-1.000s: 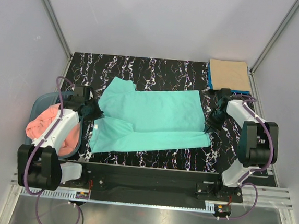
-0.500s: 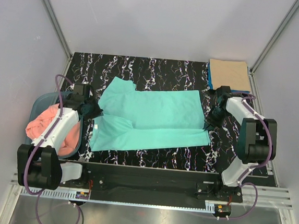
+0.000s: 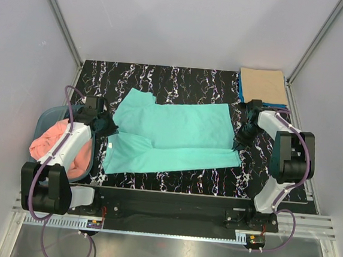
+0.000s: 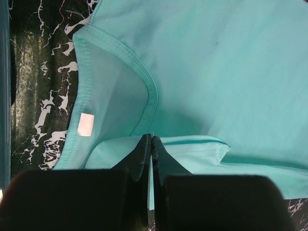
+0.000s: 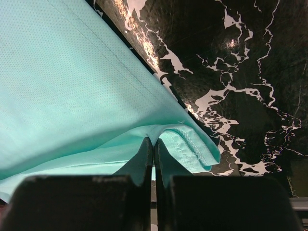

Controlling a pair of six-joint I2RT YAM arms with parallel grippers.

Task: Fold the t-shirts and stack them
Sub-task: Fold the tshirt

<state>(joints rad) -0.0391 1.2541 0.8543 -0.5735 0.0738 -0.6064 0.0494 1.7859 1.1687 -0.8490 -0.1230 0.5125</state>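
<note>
Flanking turquoise shirt, basket left, stack right

Black marble-patterned tabletop with white veins fills middle of view. Blue-grey plastic basket sits at tabletop's left edge, toward near side. Pale grey enclosure walls stand behind and on both sides. Slanted aluminium struts run up back corners. Brushed metal sheet lies along near edge.
</note>
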